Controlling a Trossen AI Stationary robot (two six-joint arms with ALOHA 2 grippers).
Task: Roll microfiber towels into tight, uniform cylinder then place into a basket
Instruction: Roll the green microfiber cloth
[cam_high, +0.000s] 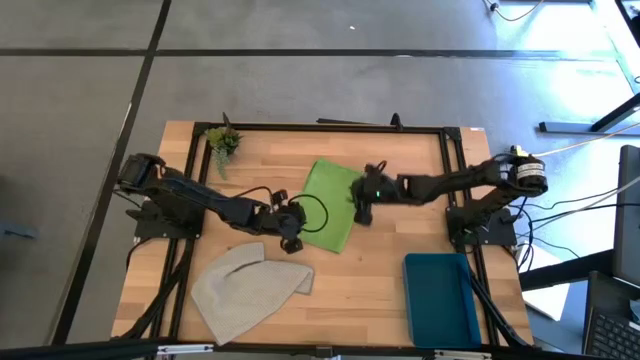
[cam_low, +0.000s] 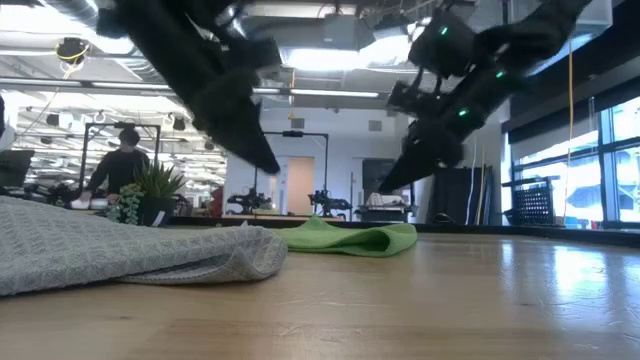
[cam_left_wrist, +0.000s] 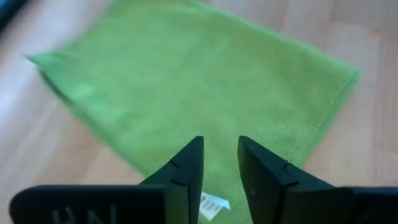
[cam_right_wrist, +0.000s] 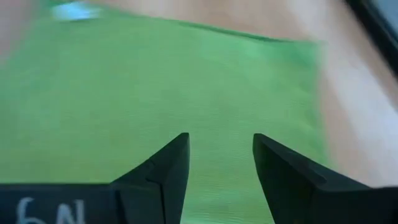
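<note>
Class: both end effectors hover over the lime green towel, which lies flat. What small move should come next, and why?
Probably lower both open end effectors, left and right, onto the near edge of the green towel to pinch it. It lies unrolled on the table, nothing is held, and the basket holds no towel.

Fuzzy green cloth (cam_high: 330, 205), smooth wooden table (cam_high: 370, 285)
</note>
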